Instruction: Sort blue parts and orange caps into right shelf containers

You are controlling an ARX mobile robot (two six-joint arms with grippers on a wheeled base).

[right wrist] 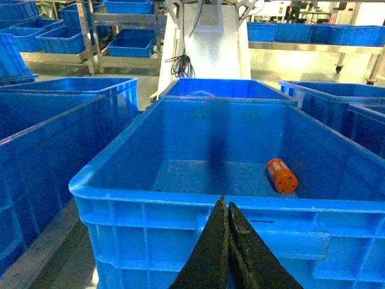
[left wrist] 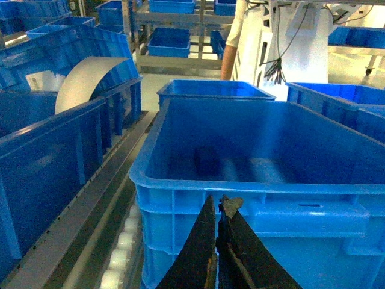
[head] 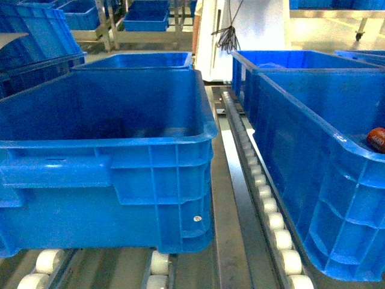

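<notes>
Head view: two big blue crates sit side by side on a roller conveyor shelf (head: 267, 208). The left crate (head: 120, 174) fills most of the view. The right crate (head: 325, 180) runs off the edge of the picture, and an orange cap (head: 377, 139) peeks over its rim at the far right. More blue crates sit behind both, with a white machine column (head: 240, 30) past them. Neither arm shows up here.

Left wrist view: the left end effector (left wrist: 218, 208) is low in the middle, its two dark fingers pressed tight together with nothing between them. It's just in front of the near rim of the left crate (left wrist: 252, 198). A curved grey sheet (left wrist: 87, 81) sticks up from another crate off to the left of that one.

Right wrist view: the right end effector (right wrist: 226, 211) is clenched too, fingers closed to a point and holding nothing, right at the near rim of the right crate (right wrist: 198, 208). The orange cap (right wrist: 281, 175) lies on its side on that crate's floor, toward the right wall, well apart from the fingertips.
</notes>
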